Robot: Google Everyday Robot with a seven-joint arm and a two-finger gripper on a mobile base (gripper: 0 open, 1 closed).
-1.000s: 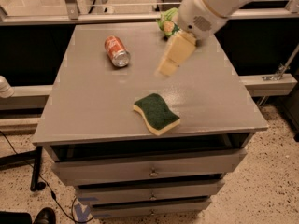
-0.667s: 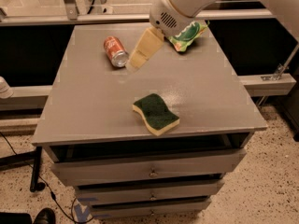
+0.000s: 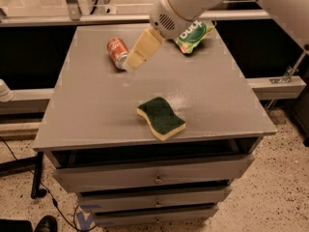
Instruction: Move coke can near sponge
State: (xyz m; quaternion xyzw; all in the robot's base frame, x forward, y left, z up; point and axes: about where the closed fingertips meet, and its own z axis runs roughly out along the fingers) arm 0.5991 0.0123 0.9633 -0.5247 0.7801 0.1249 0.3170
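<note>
The coke can lies on its side at the back left of the grey table top, red with a silver end. The sponge, dark green over yellow foam, lies near the front middle of the table. My gripper hangs from the white arm with its cream-coloured fingers pointing down-left, tip just right of the can and close to it. It holds nothing that I can see.
A green snack bag with white lettering lies at the back right, partly behind the arm. The table is a drawer cabinet with several drawers below. A rail and dark gap run behind it.
The arm has swung left across the table, from above the right half to beside the can. The snack bag is now partly uncovered. The can and sponge have not moved.
</note>
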